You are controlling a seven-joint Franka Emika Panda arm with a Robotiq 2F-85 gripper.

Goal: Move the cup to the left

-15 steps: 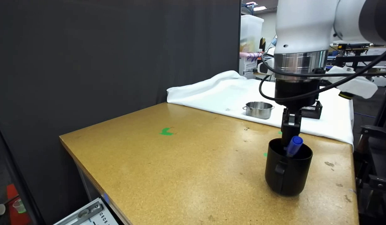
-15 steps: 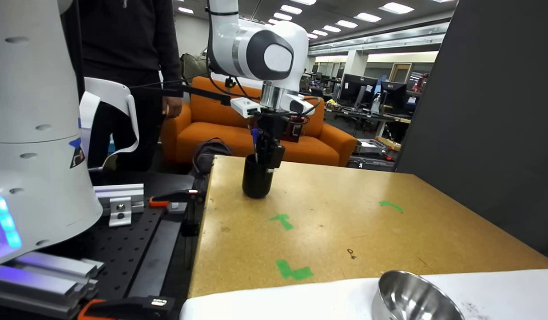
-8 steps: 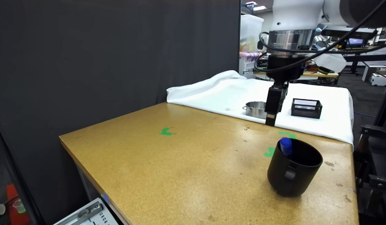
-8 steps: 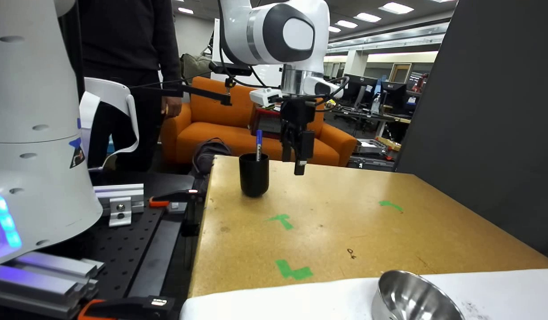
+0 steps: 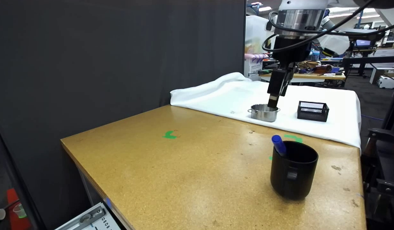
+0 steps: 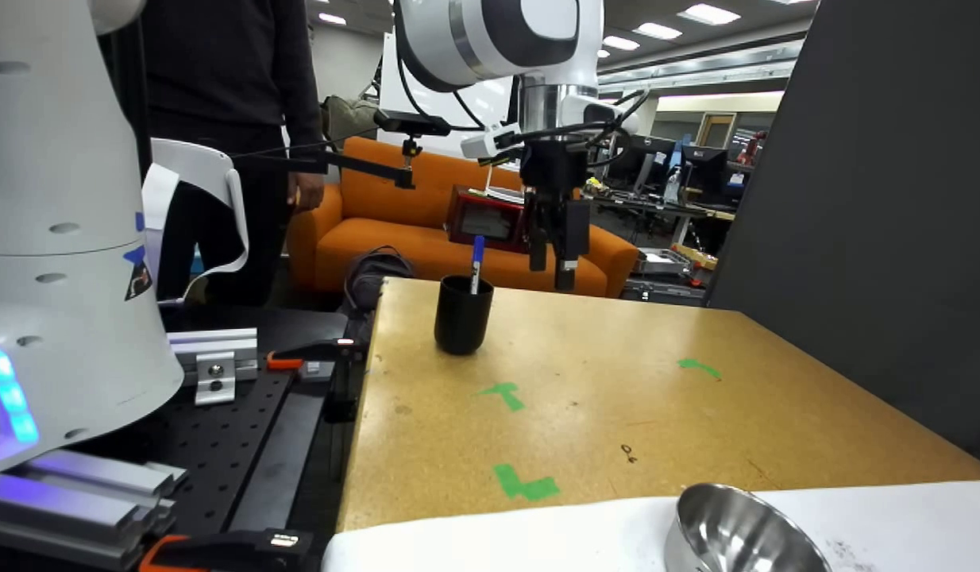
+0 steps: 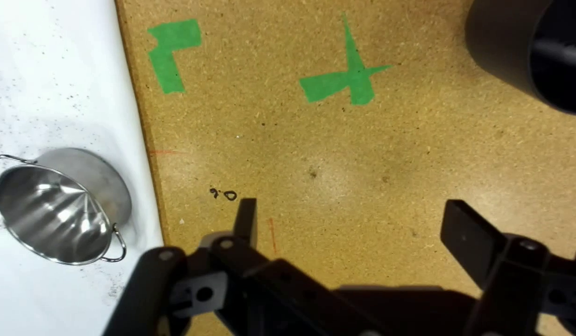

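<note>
The cup (image 5: 294, 182) is a black mug standing near the table's near-right corner in an exterior view, its handle facing that camera. A blue-capped pen (image 5: 279, 145) leans in it and sticks out over the rim. The cup (image 6: 461, 318) stands upright in an exterior view, with the pen (image 6: 477, 262) upright-ish in it. In the wrist view the cup (image 7: 500, 42) is cut off at the top right. My gripper (image 5: 277, 98) is open, empty and well above the table, apart from the cup. It also shows in an exterior view (image 6: 552, 272) and in the wrist view (image 7: 351, 205).
A metal pot (image 5: 264, 113) with side handles and a black mesh basket (image 5: 313, 111) stand on a white cloth (image 5: 216, 95) along one table side. Green tape marks (image 6: 526, 485) lie on the wooden table. A dark partition (image 6: 855, 238) borders another side.
My gripper was at the cup's rim a second ago; it has since risen and moved away from it. The cup tilted half a second ago and is now nearer upright; the pen shifted within it.
</note>
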